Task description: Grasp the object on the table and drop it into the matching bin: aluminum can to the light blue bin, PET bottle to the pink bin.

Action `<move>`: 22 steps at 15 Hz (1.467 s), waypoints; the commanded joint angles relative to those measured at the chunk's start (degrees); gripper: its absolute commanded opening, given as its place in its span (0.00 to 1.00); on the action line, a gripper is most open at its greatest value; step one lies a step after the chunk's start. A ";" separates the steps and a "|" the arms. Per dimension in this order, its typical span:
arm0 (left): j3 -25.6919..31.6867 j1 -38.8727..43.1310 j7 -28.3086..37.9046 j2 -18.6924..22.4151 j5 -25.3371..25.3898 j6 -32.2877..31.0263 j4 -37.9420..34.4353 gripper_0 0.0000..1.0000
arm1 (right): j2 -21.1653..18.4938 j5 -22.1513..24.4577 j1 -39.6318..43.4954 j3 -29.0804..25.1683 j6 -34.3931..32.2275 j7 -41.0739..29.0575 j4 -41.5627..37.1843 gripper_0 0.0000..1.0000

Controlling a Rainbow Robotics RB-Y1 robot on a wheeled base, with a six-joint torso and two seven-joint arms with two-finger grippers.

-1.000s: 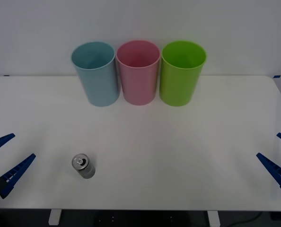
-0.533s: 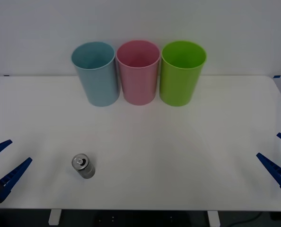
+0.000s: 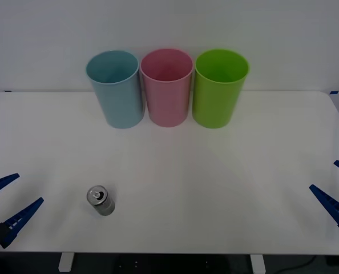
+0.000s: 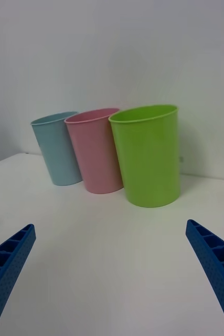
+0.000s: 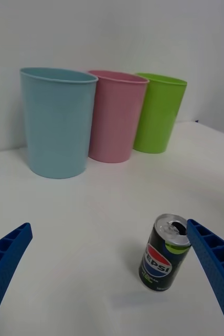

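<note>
Meanwhile left gripper point(image 3: 3, 204), fingers spread apart, has shifted slightly beside upright aluminum can point(image 3: 101, 200), untouched; approach only beginning; right gripper point(image 3: 336, 194) parked, fingers apart

the small dark grey aluminium drink can point(image 3: 101, 200) stands upright on the wide white counter point(image 3: 215, 188), near its front edge toward the robot's left. its shiny silver top with the pull tab faces up, and a round blue-and-red logo with a lime green band shows on its side point(image 5: 163, 252). the tall pale blue plastic bin point(image 3: 116, 88) and the tall pink plastic bin point(image 3: 167, 87) stand upright, mouths open, side by side at the counter's far edge, well apart from the can.
</note>
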 commanded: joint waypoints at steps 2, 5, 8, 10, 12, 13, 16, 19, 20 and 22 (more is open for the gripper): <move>-0.33 -0.75 -1.27 0.05 -4.45 -1.34 0.00 1.00 | 0.00 0.00 0.00 0.00 0.00 0.00 0.00 1.00; -1.12 -0.84 -2.33 0.75 -6.20 -2.83 0.09 1.00 | 0.00 0.00 0.00 0.00 0.00 0.00 0.00 1.00; -4.82 -1.19 -7.51 3.83 -4.71 -3.54 3.34 1.00 | 0.00 0.00 0.00 0.00 0.00 0.00 0.00 1.00; -6.57 -2.95 -12.08 4.79 -4.01 -4.59 8.09 1.00 | 0.00 0.00 0.00 0.00 0.00 0.00 0.00 1.00; -7.98 -5.15 -16.39 4.79 -3.74 -5.38 12.92 1.00 | 0.00 0.00 0.00 0.00 0.00 0.00 0.00 1.00; -8.86 -5.85 -18.06 4.79 -3.48 -5.38 14.86 1.00 | 0.00 0.00 0.00 0.00 0.00 0.00 0.00 1.00; -12.64 -8.93 -24.12 4.79 -1.19 -5.38 21.27 1.00 | 0.00 0.00 0.00 0.00 0.00 0.00 0.00 1.00; -15.45 -12.18 -28.78 4.71 -0.23 -5.29 26.55 1.00 | 0.00 0.00 0.00 0.00 0.00 0.00 0.00 1.00; -17.21 -13.50 -30.54 4.79 1.18 -4.94 28.48 1.00 | 0.00 0.00 0.00 0.00 0.00 0.00 0.00 1.00; -18.88 -15.25 -31.16 4.71 1.62 -4.59 30.41 1.00 | 0.00 0.00 0.00 0.00 0.00 0.00 0.00 1.00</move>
